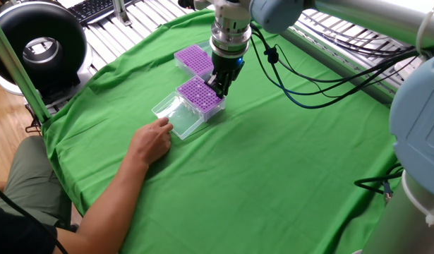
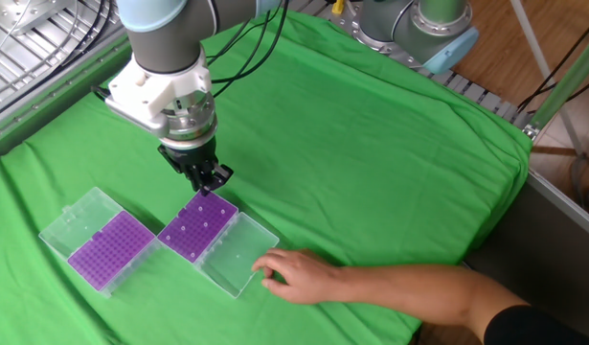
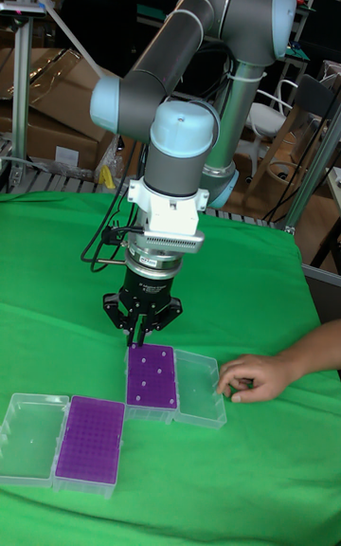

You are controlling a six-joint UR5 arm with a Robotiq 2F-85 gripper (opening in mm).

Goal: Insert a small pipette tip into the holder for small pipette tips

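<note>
The gripper (image 3: 142, 336) hangs point-down over the far edge of the small-tip holder (image 3: 152, 376), a purple rack with its clear lid (image 3: 197, 389) folded open beside it. Its fingers (image 2: 207, 176) are drawn close together at the tips; whether a small pipette tip is pinched between them is too fine to tell, and no contact with the rack can be made out.

The holder sits toward the left edge of the green-draped tabletop (image 2: 371, 144). A second purple rack (image 2: 109, 250), with the same grid of holes, lies just beside it. A person's hand (image 2: 299, 278) rests at the open lid's edge.

No readable writing shows. The tall fixed view and the cam 038522062288 view show scattered white tips standing in the holder.
</note>
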